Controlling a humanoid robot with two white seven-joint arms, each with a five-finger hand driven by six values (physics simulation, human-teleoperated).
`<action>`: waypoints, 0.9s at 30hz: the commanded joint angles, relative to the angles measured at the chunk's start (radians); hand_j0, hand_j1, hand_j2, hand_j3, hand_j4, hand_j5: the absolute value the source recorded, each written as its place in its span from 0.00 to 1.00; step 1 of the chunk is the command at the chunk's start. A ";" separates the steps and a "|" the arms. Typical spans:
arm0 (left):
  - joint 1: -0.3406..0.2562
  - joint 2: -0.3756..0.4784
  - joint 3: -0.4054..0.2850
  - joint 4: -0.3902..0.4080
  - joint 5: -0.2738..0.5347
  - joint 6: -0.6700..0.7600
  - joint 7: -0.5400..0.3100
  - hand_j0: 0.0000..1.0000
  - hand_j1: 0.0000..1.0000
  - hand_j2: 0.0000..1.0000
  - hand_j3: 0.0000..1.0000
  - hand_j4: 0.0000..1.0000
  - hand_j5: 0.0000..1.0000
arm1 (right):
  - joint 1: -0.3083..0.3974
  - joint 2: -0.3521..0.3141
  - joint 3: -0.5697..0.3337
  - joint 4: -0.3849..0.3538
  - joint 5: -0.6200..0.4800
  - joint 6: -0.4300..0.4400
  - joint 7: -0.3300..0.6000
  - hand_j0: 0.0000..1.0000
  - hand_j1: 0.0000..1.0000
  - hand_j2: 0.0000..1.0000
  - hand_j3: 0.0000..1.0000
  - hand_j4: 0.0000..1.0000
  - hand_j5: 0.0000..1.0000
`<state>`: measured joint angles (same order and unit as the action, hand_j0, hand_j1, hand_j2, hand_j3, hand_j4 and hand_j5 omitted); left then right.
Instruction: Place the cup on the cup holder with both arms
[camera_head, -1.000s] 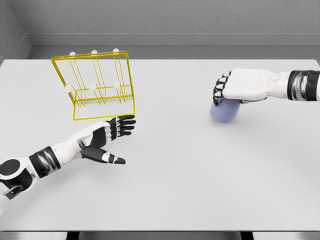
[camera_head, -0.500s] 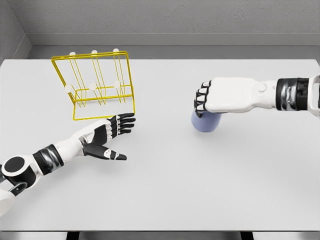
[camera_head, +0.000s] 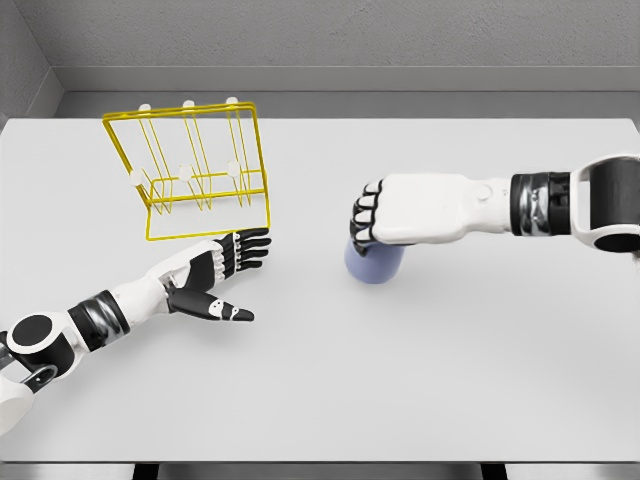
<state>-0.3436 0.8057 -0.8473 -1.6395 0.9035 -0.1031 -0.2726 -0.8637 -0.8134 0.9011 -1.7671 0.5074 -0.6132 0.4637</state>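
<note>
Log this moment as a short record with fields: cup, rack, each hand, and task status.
cup: light blue cup, right of the table's middle, gripped from above
rack: yellow wire cup holder, far left of the table, no cup on it
right hand: right hand curled over the cup's top, holding it
left hand: left hand open, fingers spread, just in front of the cup holder, holding nothing
gap: cup and left hand apart, not touching
task status: cup not yet on the cup holder

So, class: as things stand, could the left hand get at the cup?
Probably yes: bare table lies between the open left hand and the cup, though the right hand grips it from above.
</note>
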 joint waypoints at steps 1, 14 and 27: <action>0.000 0.001 0.001 0.000 0.003 -0.001 0.000 1.00 1.00 1.00 1.00 1.00 1.00 | 0.003 0.010 0.001 0.000 -0.006 0.002 -0.002 0.54 0.54 0.54 0.54 0.54 0.54; -0.006 0.000 0.001 0.004 0.002 -0.003 0.000 1.00 1.00 1.00 1.00 1.00 1.00 | 0.032 0.117 0.012 0.000 -0.004 0.002 0.001 0.54 0.54 0.54 0.54 0.54 0.54; -0.006 0.000 0.002 0.004 -0.003 -0.003 0.001 1.00 1.00 1.00 1.00 1.00 1.00 | 0.060 0.134 0.056 0.005 0.072 0.002 0.001 0.55 0.55 0.55 0.55 0.55 0.55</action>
<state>-0.3497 0.8047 -0.8458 -1.6348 0.8977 -0.1057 -0.2724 -0.8038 -0.6785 0.9579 -1.7639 0.5741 -0.6132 0.4655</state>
